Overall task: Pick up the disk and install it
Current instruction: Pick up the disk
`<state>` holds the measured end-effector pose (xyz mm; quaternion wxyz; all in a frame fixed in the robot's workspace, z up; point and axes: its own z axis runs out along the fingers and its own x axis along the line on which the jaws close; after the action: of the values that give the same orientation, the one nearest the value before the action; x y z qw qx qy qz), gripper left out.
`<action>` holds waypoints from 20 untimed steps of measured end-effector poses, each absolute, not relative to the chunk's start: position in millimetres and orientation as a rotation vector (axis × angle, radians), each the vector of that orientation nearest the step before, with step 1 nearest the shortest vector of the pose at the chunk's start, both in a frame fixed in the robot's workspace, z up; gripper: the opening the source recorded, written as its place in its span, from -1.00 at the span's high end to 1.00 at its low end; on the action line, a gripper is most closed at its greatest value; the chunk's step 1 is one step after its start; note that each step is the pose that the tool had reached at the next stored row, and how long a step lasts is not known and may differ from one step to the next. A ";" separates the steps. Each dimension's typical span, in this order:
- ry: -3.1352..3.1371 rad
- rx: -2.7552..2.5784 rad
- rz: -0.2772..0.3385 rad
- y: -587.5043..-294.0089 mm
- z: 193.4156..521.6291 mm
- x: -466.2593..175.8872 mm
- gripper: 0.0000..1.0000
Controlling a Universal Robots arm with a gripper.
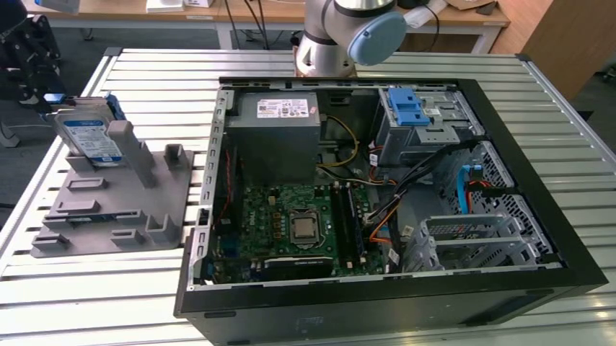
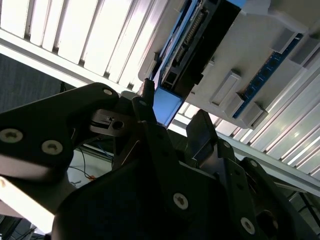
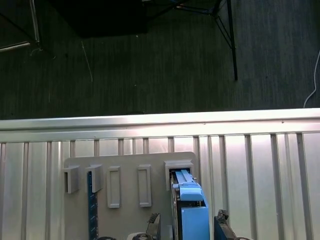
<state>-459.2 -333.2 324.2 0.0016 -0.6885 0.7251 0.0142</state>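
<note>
**Gripper Spread Around the Disk in Its Holder**

The gripper was open. In the first wrist view one dark fingertip sat on each side of the disk, with a sliver of gap between each fingertip and the bright blue carrier frame. The second wrist view showed the same. The gripper had its two fingers parted, and the blue end of the disk lay between them and was not pinched.

The disk stood on edge directly under the gripper, seated in a slot of the grey fixture. In the exterior view the disk showed its white-and-blue label and leaned against an upright post of the fixture.

Under the fixture lay the slatted metal table. Past the table edge nearest the gripper was dark floor.

Well apart from the gripper, toward the exterior view's right, the open computer case lay on its side on the same table. Inside it were the grey power supply, the green motherboard and a drive bay with a blue latch. The arm rose from behind the case.
</note>
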 end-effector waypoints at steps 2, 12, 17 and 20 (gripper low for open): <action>2.268 -2.169 0.045 -333.2 323.2 -459.2 -0.06; 2.265 -2.172 0.045 -333.0 312.6 -460.3 -0.06; 2.265 -2.172 0.044 -332.8 306.5 -464.0 -0.06; 2.264 -2.173 0.044 -332.7 300.6 -464.1 -0.06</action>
<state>-464.1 -332.7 300.6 0.0015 -0.6925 0.7213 0.0142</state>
